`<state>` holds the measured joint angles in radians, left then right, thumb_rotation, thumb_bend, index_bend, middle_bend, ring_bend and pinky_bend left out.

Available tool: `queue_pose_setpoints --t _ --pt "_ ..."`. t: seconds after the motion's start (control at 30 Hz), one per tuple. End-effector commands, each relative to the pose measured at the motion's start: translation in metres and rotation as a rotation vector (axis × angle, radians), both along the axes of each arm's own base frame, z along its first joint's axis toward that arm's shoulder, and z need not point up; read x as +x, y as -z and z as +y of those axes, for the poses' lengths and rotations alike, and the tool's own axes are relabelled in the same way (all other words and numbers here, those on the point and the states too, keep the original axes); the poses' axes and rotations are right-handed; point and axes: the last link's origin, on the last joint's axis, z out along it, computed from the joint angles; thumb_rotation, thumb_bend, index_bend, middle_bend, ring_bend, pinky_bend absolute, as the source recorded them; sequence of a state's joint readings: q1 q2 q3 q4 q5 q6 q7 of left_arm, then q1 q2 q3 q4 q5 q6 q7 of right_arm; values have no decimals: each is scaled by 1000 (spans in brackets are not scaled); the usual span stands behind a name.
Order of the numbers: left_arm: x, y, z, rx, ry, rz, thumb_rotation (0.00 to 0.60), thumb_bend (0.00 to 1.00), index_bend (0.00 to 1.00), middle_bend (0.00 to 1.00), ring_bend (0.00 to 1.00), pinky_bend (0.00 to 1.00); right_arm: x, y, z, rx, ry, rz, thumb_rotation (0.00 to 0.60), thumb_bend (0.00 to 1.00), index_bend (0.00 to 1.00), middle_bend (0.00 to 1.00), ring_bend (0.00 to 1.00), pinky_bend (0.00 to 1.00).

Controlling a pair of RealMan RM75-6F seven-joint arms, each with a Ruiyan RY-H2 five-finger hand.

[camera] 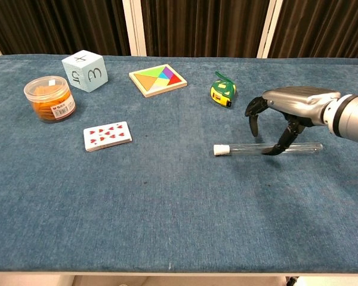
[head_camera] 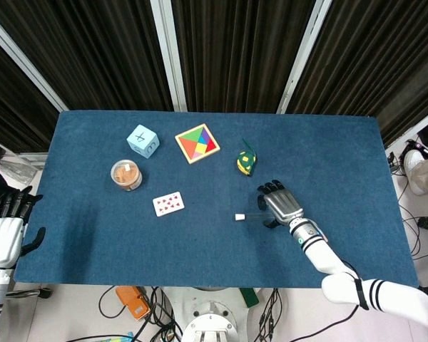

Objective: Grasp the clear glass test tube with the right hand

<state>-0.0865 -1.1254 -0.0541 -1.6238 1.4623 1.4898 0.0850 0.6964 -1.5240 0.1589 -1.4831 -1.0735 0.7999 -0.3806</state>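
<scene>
Test tube [camera: 268, 148] laid flat on blue table [camera: 167, 202], near tape measure [camera: 223, 90]. Right hand [camera: 289, 107] arched over tube, fingers spread, nothing grasped. Left hand [head_camera: 7, 228] released at table edge.

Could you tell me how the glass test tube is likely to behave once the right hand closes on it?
The test tube lies flat on the blue cloth, a smooth round cylinder, so a nudge would probably roll it. It looks thin, clear and empty: likely light, stiff, slippery and fragile under a hard squeeze. The right hand arches over its middle, fingers apart, so it should lift fairly level.
</scene>
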Motion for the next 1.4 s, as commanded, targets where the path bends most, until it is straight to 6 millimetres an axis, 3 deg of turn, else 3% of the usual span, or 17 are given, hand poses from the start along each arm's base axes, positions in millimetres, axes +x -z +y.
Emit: queue_pose_setpoints --t 0.03,0.63,0.77,1.07,1.17,1.4 --pt "0 0 0 0 0 -1 600 347 159 33 0 37 1 2 0 7 -3 2 600 379 569 251 179 114" --pt "0 -1 0 -3 -7 -18 600 348 159 33 0 37 6 18 -4 34 -3 26 600 391 599 251 180 114" --pt "0 -2 -1 -2 -7 -25 600 348 159 33 0 37 10 18 -5 18 -6 5 600 430 659 258 191 115" --pt "0 -2 -1 -9 -14 -36 600 348 159 33 0 37 17 10 -8 6 -6 -21 600 519 693 273 204 114" --pt "0 -2 -1 -7 -16 -35 600 349 159 33 0 38 27 4 -12 -14 -17 -56 600 562 722 285 217 115" --pt "0 -3 -1 -4 -22 -40 600 348 159 32 0 37 74 -20 -24 -51 -113 -102 600 652 759 296 231 118"
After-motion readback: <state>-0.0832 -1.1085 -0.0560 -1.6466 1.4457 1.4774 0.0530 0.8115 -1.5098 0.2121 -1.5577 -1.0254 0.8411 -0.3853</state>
